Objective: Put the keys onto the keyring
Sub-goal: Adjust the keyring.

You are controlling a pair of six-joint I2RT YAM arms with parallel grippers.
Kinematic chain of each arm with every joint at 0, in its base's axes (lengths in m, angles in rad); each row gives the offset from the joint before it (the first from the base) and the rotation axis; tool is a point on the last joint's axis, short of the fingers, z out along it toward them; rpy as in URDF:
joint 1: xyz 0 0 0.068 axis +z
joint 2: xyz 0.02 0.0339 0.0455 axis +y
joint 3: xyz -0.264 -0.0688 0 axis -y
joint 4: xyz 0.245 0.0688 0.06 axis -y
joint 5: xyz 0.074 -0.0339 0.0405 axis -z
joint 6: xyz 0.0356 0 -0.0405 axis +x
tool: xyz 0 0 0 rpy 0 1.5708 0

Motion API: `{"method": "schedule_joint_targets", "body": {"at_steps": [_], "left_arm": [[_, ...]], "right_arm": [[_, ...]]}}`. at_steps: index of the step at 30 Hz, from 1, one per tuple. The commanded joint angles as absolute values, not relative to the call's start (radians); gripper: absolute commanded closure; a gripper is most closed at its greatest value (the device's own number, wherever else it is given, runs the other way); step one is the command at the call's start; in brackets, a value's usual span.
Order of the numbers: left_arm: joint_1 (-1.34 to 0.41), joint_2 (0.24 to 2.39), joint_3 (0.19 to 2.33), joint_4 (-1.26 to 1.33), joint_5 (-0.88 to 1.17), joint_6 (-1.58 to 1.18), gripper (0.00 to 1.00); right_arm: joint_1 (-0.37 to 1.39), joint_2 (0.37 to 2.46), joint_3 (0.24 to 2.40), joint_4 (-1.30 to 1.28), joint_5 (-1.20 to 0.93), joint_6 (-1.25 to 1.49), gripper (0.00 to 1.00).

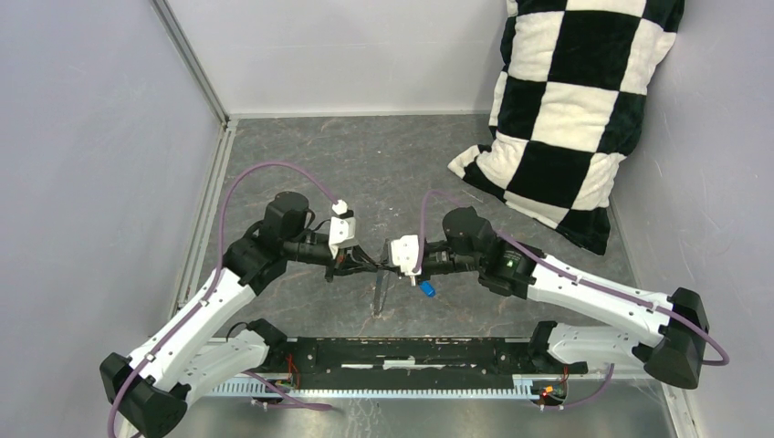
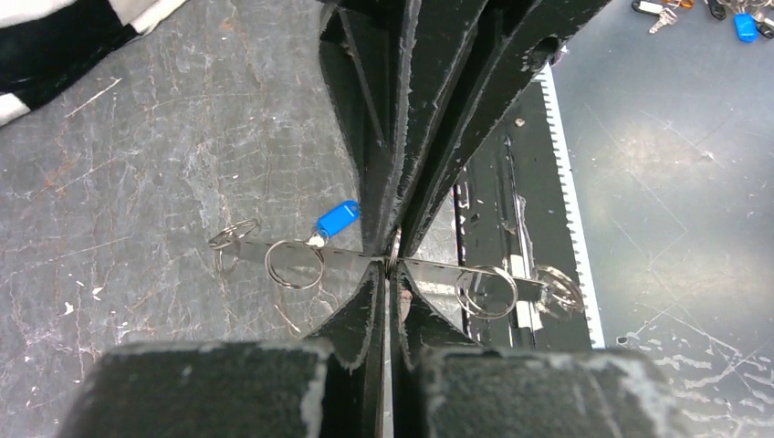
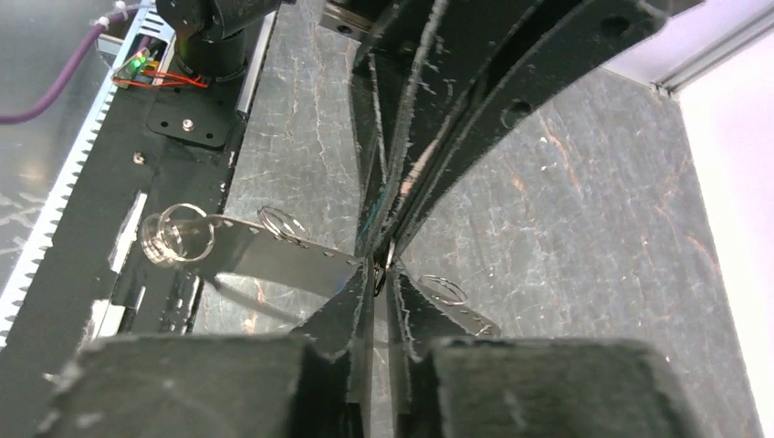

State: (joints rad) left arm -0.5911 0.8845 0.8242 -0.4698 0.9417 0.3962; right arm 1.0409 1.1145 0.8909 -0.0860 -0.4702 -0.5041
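The keyring shows as a thin grey metal band seen edge-on, hanging between the two grippers at the table's middle. In the left wrist view the keyring runs across the frame and carries several small wire rings. The blue-headed key lies on the table beside the right gripper and also shows in the left wrist view. My left gripper is shut on the band, tip to tip with my right gripper, also shut on it. The band shows in the right wrist view.
A black-and-white checkered pillow leans in the back right corner. A black rail runs along the near edge between the arm bases. Several loose keys lie on the shiny metal sheet beyond the rail. Grey walls close the left and right sides.
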Motion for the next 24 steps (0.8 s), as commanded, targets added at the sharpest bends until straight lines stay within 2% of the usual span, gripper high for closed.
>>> {"method": "schedule_joint_targets", "body": {"at_steps": [1, 5, 6, 7, 11, 12, 13, 19, 24], "left_arm": [[-0.594, 0.847, 0.833, -0.443, 0.985, 0.451, 0.98], [-0.594, 0.842, 0.823, -0.444, 0.981, 0.457, 0.96], [-0.595, 0.843, 0.822, -0.444, 0.976, 0.456, 0.89], [-0.594, 0.845, 0.823, -0.448, 0.967, 0.453, 0.74], [-0.595, 0.811, 0.836, -0.526, 0.902, 0.518, 0.55], [-0.594, 0.801, 0.833, -0.533, 0.885, 0.526, 0.47], [-0.594, 0.784, 0.824, -0.541, 0.867, 0.531, 0.45], [-0.594, 0.674, 0.789, -0.593, 0.771, 0.587, 0.41], [-0.594, 0.586, 0.734, -0.504, 0.740, 0.577, 0.45]], "right_arm": [[1.043, 1.132, 0.957, -0.049, -0.474, -0.459, 0.99], [1.043, 1.130, 0.946, -0.026, -0.497, -0.438, 1.00], [1.043, 1.130, 0.945, -0.020, -0.494, -0.430, 1.00], [1.043, 1.127, 0.944, -0.014, -0.484, -0.420, 1.00], [1.043, 1.097, 0.917, 0.030, -0.464, -0.398, 1.00], [1.041, 1.090, 0.910, 0.038, -0.464, -0.393, 1.00], [1.042, 1.084, 0.902, 0.047, -0.463, -0.390, 1.00], [1.042, 1.064, 0.885, 0.069, -0.457, -0.374, 1.00], [1.042, 1.056, 0.875, 0.104, -0.446, -0.336, 1.00]]}}
